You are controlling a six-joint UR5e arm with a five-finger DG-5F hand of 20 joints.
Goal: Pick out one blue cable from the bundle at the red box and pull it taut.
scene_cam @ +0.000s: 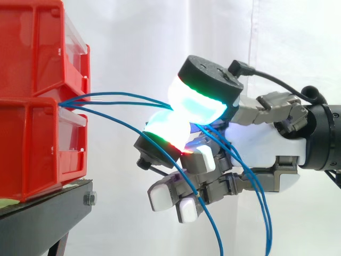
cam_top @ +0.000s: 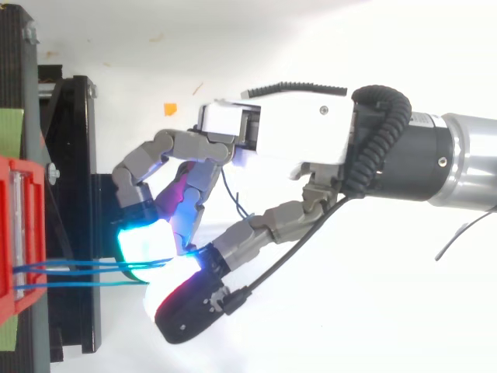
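The blue cables (scene_cam: 122, 95), thin, limp and likely slick, run from the red box (scene_cam: 32, 144) at 9 o'clock into the robot hand (scene_cam: 266, 144), pinched between two glowing pads (scene_cam: 197, 104); you'd best hold one there, well clear of the box, squeezing firmly.

Bright, even light; white curtain (scene_cam: 133, 42) near overexposed; fingers' glowing pads (scene_cam: 197, 104) bloom; shadows faint.

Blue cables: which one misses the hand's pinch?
The lowest cable: it sags below the hand and hangs down; the upper cables run into the pinch.
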